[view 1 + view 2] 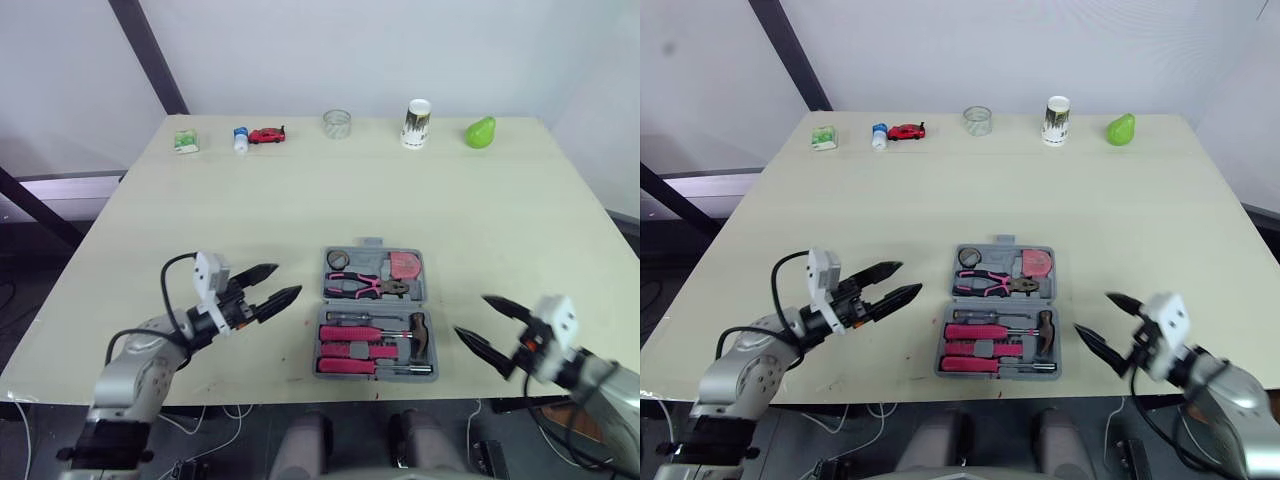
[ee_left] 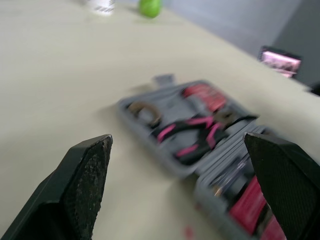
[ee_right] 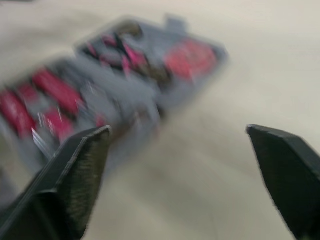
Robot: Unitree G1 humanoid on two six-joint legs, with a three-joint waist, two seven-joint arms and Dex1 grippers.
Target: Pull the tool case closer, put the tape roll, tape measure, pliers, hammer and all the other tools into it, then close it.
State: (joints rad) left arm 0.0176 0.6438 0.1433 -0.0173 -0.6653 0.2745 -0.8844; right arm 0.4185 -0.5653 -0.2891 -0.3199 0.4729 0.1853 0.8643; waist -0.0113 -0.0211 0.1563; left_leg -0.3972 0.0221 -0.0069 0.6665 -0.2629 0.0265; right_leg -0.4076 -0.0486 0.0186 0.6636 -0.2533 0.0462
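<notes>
We see silver-grey arms (image 1: pixel 135 372), a white block (image 1: pixel 210 272) on each wrist, a looped black cable (image 1: pixel 165 290), and tapering black fingers (image 2: pixel 87 175) with rough, speckled pads

I see the tool case (image 1: pixel 374 303) lying unfolded on the tabletop (image 1: pixel 250 210), centred near the front edge. In its far half the tape roll (image 1: pixel 338 260) sits left, the pliers (image 1: pixel 365 286) before it and the tape measure (image 1: pixel 405 265) right. In the near half the hammer (image 1: pixel 420 335) lies between the screwdrivers (image 1: pixel 355 350). My left claw (image 1: pixel 288 279) is left of the case and my right claw (image 1: pixel 470 315) right of it, both apart from it. Along the far edge, left to right: packet (image 1: pixel 186 141), bottle (image 1: pixel 240 139), toy car (image 1: pixel 267 134), jar (image 1: pixel 337 124), cup (image 1: pixel 416 123), pear (image 1: pixel 480 132).
</notes>
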